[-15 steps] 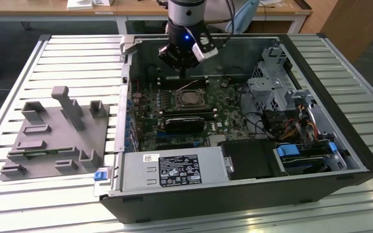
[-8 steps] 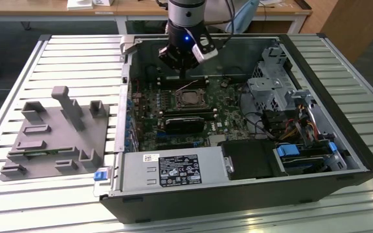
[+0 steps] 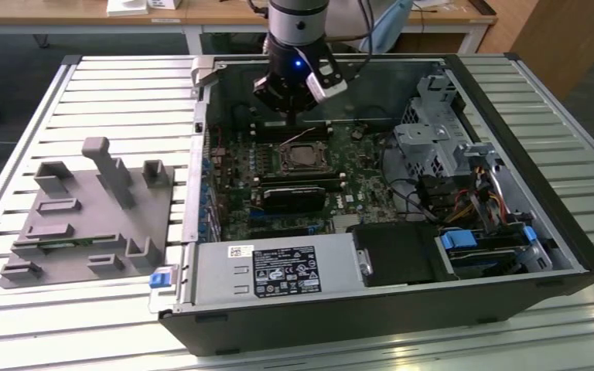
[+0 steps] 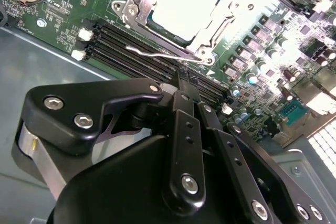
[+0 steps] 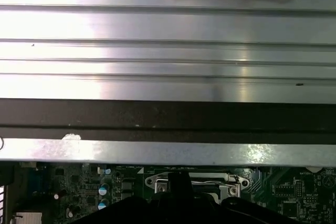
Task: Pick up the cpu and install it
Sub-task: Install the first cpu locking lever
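The cpu [image 3: 302, 158] lies flat in the motherboard socket inside the open computer case [image 3: 380, 325]. In the second wrist view its silvery top [image 4: 181, 3] glares bright inside the metal socket frame [image 4: 125, 10], and a thin lever [image 4: 163, 54] lies along the frame's near side. My gripper [image 3: 295, 117] hangs just above the board, on the far side of the socket in the exterior view. Its black fingers [image 4: 184, 85] meet at a narrow tip over the memory slots [image 4: 131, 51], shut, with nothing between them.
A grey plastic fixture [image 3: 90, 216] with upright posts lies on the slatted table [image 3: 29, 325] at the exterior view's left. Inside the case are a black rectangular module [image 3: 291, 197], a power supply [image 3: 276, 270] at the front, and a drive cage [image 3: 431, 139] with cables at the right.
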Robot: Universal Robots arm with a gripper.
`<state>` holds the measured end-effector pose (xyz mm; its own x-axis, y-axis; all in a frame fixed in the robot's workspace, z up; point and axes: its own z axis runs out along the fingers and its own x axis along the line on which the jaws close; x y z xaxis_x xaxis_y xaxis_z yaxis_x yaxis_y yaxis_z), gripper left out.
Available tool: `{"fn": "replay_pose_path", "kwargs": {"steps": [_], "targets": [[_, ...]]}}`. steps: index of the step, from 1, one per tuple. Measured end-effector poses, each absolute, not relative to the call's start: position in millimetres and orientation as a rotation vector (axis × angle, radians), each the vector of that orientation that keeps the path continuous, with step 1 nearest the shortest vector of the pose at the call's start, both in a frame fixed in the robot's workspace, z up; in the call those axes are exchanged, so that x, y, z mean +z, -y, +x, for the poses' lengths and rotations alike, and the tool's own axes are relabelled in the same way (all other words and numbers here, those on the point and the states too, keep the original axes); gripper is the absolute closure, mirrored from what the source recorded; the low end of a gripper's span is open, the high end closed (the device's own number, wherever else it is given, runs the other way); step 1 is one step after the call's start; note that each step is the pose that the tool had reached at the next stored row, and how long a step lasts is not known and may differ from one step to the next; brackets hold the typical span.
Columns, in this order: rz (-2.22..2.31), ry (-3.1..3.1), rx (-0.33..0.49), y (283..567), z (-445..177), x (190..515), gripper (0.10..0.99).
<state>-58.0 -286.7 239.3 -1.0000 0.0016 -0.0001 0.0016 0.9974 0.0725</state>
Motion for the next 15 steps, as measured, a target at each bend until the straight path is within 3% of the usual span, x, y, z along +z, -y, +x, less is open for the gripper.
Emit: {"fn": "replay_pose_path", "kwargs": {"steps": [15], "targets": [[0.003,-3.140,0.122,285.1,-44.2,227.0,0.980]]}}
